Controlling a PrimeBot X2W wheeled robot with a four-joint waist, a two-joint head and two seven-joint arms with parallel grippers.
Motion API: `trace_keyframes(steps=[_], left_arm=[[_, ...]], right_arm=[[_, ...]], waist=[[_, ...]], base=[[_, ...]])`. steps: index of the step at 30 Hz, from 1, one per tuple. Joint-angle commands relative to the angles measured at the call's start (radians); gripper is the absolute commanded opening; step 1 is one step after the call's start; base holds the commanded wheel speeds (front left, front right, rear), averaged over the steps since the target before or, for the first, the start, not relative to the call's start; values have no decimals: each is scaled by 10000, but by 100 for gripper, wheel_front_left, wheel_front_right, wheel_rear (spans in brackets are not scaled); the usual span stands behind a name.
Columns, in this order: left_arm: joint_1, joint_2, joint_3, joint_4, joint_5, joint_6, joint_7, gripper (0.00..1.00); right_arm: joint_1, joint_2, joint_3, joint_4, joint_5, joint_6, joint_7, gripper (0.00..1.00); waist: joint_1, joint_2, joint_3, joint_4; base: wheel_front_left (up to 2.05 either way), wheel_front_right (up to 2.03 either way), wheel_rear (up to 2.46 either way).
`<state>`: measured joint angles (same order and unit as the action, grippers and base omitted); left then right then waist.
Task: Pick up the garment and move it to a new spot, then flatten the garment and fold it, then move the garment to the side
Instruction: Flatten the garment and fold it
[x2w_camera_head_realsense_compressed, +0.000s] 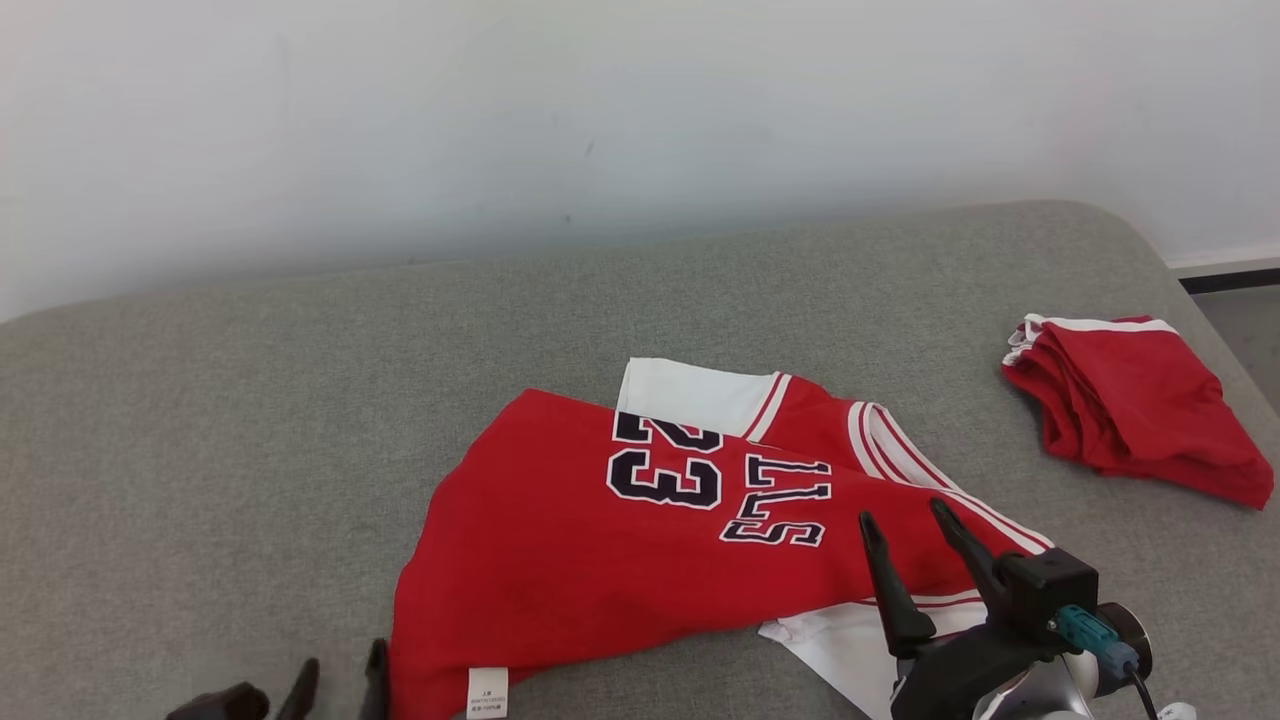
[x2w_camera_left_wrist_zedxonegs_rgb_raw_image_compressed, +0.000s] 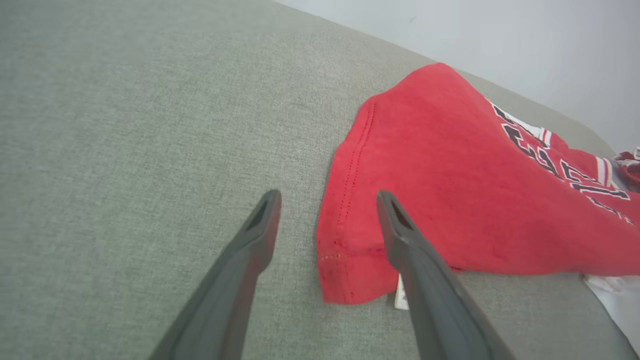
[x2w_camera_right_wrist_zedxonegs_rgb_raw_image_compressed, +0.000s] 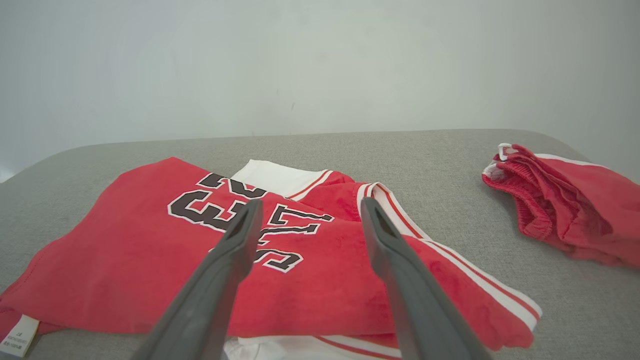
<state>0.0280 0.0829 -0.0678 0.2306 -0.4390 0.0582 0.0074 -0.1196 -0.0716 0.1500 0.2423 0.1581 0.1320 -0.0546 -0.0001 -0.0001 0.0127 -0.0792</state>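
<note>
A red jersey (x2w_camera_head_realsense_compressed: 600, 540) with white trim, "23" and black lettering lies crumpled and partly doubled over on the grey padded surface (x2w_camera_head_realsense_compressed: 250, 400); a white care label shows at its lower hem. My left gripper (x2w_camera_head_realsense_compressed: 340, 690) sits open at the jersey's lower left corner, and in the left wrist view that gripper (x2w_camera_left_wrist_zedxonegs_rgb_raw_image_compressed: 327, 200) straddles the hem corner of the jersey (x2w_camera_left_wrist_zedxonegs_rgb_raw_image_compressed: 450, 190) from above. Over the jersey's right side, near the striped trim, my right gripper (x2w_camera_head_realsense_compressed: 905, 520) stands open. In the right wrist view the open fingers (x2w_camera_right_wrist_zedxonegs_rgb_raw_image_compressed: 235, 245) frame the jersey (x2w_camera_right_wrist_zedxonegs_rgb_raw_image_compressed: 320, 280).
A second red garment with white trim (x2w_camera_head_realsense_compressed: 1130, 400) lies folded at the right edge of the surface. A pale wall (x2w_camera_head_realsense_compressed: 600, 120) rises behind. Bare grey padding stretches to the left and behind the jersey.
</note>
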Motion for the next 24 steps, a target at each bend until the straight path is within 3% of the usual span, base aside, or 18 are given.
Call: trace_keyframes(steps=[1,7,24], left_arm=[[-73,169,95,79,123,-90,-528,100],[-509,425,-53,399,438,-205,-889,100],[-4387,719,-1427,3034,1244,-826,771,100]], right_arm=[[21,28,-83,11,-61,-30,-84,100],[74,79,-116,45,-72,-30,-142,100],[-299,141,199,64,38,-30,-260,100]], waist=[[1,1,-29,8],[1,1,-90,-57],[1,1,642,-1098]], base=[[0,0,0],[0,0,0],[0,0,0]])
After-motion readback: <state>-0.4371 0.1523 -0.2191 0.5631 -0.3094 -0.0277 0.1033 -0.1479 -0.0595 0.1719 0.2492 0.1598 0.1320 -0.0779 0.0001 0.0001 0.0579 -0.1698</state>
